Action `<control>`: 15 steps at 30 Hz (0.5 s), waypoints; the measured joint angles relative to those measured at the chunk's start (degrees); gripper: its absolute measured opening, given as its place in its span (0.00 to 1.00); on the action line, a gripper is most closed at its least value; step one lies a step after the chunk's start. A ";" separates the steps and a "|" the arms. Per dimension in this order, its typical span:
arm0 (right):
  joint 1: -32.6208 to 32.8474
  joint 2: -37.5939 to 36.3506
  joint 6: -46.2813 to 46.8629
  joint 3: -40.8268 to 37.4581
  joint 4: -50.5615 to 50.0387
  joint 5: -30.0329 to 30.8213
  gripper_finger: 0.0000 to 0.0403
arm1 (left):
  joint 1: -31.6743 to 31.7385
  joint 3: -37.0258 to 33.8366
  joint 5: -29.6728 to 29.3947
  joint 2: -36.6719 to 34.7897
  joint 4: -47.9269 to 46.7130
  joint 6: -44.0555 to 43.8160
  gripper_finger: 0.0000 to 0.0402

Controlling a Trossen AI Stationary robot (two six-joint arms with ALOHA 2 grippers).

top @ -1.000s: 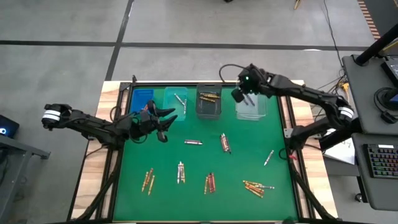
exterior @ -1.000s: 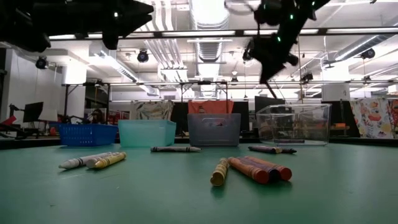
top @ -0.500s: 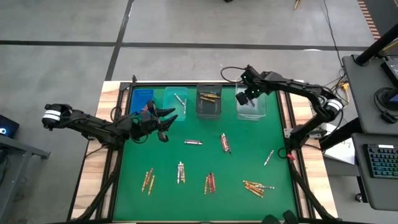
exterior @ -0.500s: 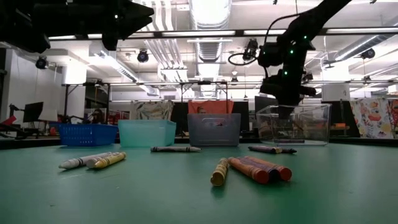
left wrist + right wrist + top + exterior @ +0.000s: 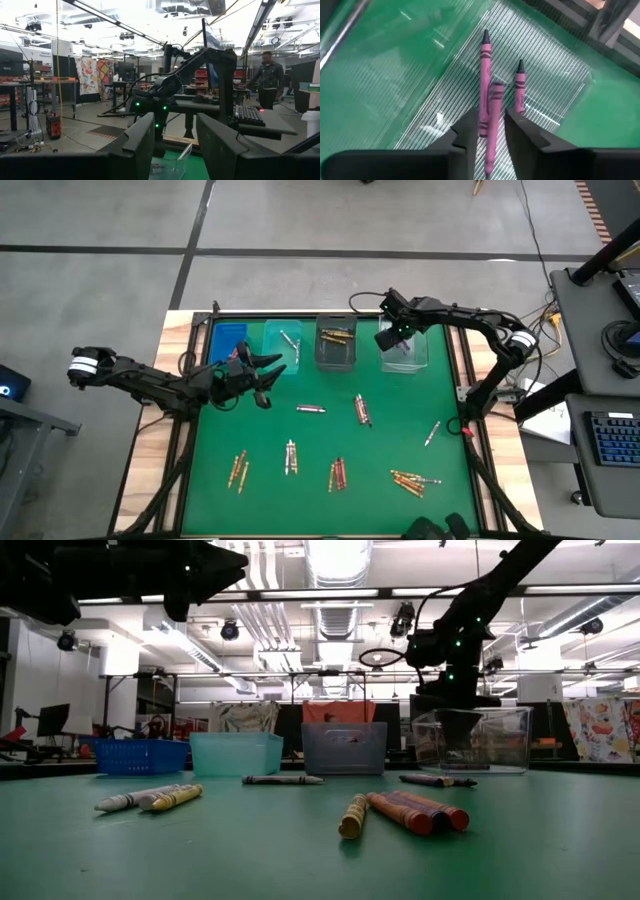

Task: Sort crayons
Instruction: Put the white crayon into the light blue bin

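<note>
Crayons lie scattered on the green table: single ones (image 5: 311, 409) (image 5: 432, 433) and small bunches (image 5: 290, 457) (image 5: 413, 480). My right gripper (image 5: 388, 338) (image 5: 490, 135) points down, open, over the clear bin (image 5: 405, 352). Three purple crayons (image 5: 484, 85) lie on that bin's floor. One of them (image 5: 493, 120) shows through the gap between my fingers, and I see no finger touching it. My left gripper (image 5: 275, 365) (image 5: 175, 145) hovers open and empty near the teal bin (image 5: 283, 342).
Four bins stand in a row at the far edge: a blue one (image 5: 229, 340), the teal one holding two crayons, a grey one (image 5: 336, 345) holding gold crayons, and the clear one. A person (image 5: 266, 75) stands beyond the table. The table's middle offers free room.
My right gripper has come down from high above the table to the clear bin's rim and tipped more steeply downward. The left arm has kept still.
</note>
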 joint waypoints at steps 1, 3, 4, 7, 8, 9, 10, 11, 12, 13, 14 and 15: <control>-0.02 0.03 -0.01 0.00 0.07 -0.01 0.23 | 0.00 0.00 0.00 0.00 -0.07 -0.01 0.32; -0.05 0.02 0.05 0.00 0.13 0.03 0.27 | 0.00 0.00 -0.03 0.00 -0.47 -0.01 0.32; -0.07 -0.06 0.07 0.00 0.13 0.03 0.29 | 0.00 0.00 -0.24 0.00 -0.54 -0.01 0.32; -0.07 -1.09 0.24 0.00 0.11 0.11 0.33 | 0.00 0.02 -0.46 0.00 -1.46 -0.01 0.32; -0.07 -1.60 0.47 0.00 0.11 0.10 0.34 | 0.00 0.02 -0.46 0.00 -1.87 -0.02 0.32; -0.06 -2.22 0.80 0.00 0.10 0.09 0.34 | 0.00 0.02 -0.47 0.00 -2.11 -0.13 0.32; -0.02 -2.91 1.16 0.00 0.09 0.07 0.35 | 0.00 0.02 -0.46 0.00 -2.29 -0.31 0.32; -0.02 -3.73 1.50 0.00 0.07 -0.02 0.35 | 0.00 0.02 -0.46 0.00 -2.63 -0.55 0.32; 0.11 -4.58 1.80 0.00 0.07 -0.17 0.35 | -0.02 0.02 -0.46 0.00 -3.13 -0.65 0.32; 0.26 -5.54 2.24 0.00 0.07 -0.32 0.35 | -0.06 0.03 -0.45 0.02 -3.56 -0.73 0.32; 0.46 -6.64 2.72 0.00 0.05 -0.37 0.34 | -0.07 0.03 -0.45 0.02 -3.90 -1.03 0.32; 0.76 -7.75 2.97 0.00 0.03 -0.38 0.34 | -0.07 0.04 -0.44 0.02 -4.56 -1.41 0.32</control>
